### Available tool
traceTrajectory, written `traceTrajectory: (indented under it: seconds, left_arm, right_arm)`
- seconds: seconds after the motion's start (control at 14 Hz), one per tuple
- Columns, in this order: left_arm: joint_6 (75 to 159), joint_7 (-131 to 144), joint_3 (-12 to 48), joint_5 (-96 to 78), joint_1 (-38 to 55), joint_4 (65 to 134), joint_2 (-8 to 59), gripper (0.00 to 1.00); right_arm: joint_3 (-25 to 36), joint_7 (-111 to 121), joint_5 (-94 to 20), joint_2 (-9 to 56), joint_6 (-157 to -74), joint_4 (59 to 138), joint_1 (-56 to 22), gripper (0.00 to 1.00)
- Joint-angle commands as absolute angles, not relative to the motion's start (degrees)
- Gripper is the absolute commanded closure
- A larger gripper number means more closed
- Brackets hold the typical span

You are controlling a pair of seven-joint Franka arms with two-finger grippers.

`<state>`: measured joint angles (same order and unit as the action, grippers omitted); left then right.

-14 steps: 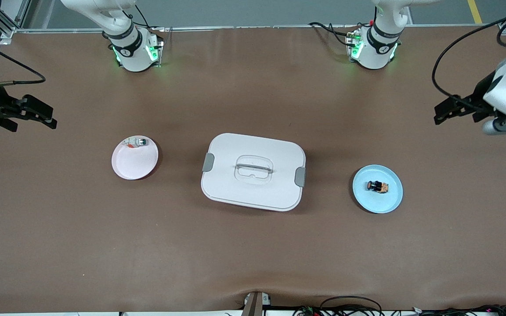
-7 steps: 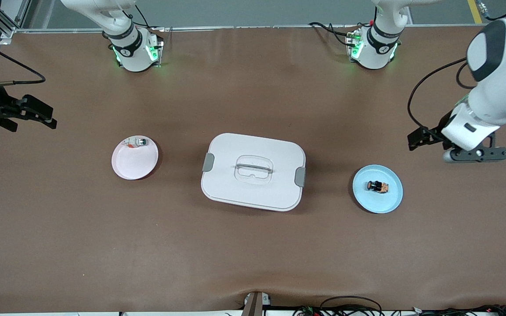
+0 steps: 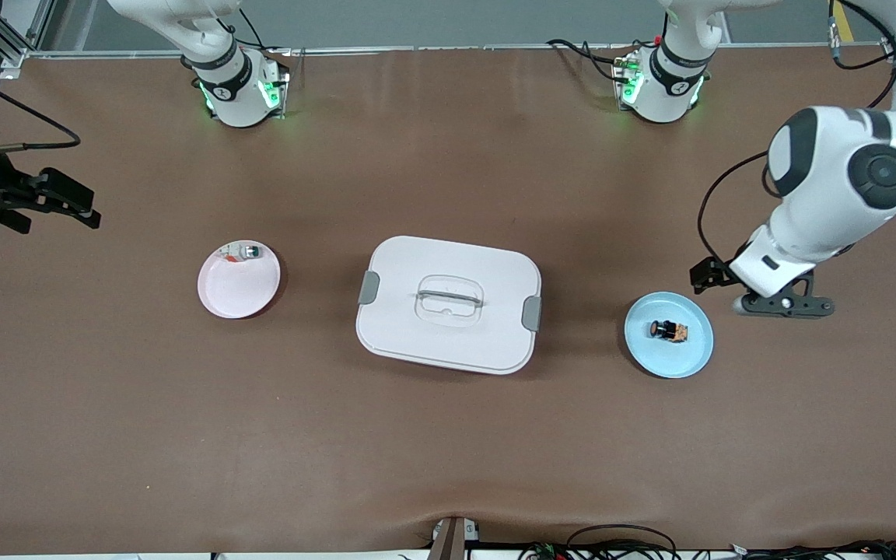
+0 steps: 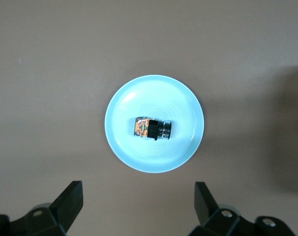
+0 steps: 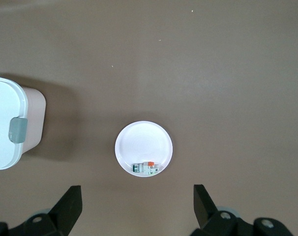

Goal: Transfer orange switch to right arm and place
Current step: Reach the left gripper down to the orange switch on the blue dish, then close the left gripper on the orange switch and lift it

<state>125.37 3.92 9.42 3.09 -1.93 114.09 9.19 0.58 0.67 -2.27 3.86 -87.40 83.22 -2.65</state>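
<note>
Right tool point(image 3: 67, 204), fingers spread, waits over the bench point(image 3: 448, 451) edge; pink plate point(image 3: 239, 284) carrying a silver-grey part point(image 3: 244, 252); white lidded box point(image 3: 448, 305); orange switch point(image 3: 669, 330) lying on the blue plate point(image 3: 668, 358); left tool point(image 3: 708, 274), fingers spread, above bare bench just beside that plate.

— How is the worktop point(image 3: 183, 435) finished?
— It is covered by a matt brown sheet, smooth, with a faint sheen in places.
— And the dishes?
— The blue plate point(image 4: 124, 142) is seen as glossy, a soft highlight being carried on its face; the pink plate point(image 3: 230, 299) looks smooth and duller. The white box point(image 3: 417, 342) is taken for smooth plastic, with matt grey latches.
— The orange switch point(image 4: 152, 128)?
— A black barrel with a slight shine is shown, joined to a mottled orange block.
— The arms?
— Glossy white shells are worn; each claw is matt black.
</note>
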Motion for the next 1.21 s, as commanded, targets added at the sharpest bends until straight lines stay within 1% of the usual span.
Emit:
traceTrajectory:
  seconds: [0.0, 0.21, 0.57, 1.14]
  left_arm:
    - [129.5, 3.5, 9.7, 4.7, -1.8, 115.1, 11.6, 0.00]
    - [135.6, 3.4, 9.8, 7.9, -1.9, 115.8, 15.8, 0.00]
    - [142.4, 3.2, 9.8, 7.9, -2.3, 115.6, 22.4, 0.00]
    - [147.6, 0.7, 9.8, 7.9, -3.3, 115.0, 28.5, 0.00]
  right_arm:
    - [0.0, 0.4, -2.3, 3.0, -87.1, 83.7, -1.8, 0.00]
    - [0.0, 0.4, -2.4, 3.0, -87.1, 83.7, -1.8, 0.00]
    - [0.0, 0.4, -2.4, 3.0, -87.0, 83.8, -1.8, 0.00]
    - [0.0, 0.4, -2.4, 3.0, -86.9, 83.8, -1.7, 0.00]
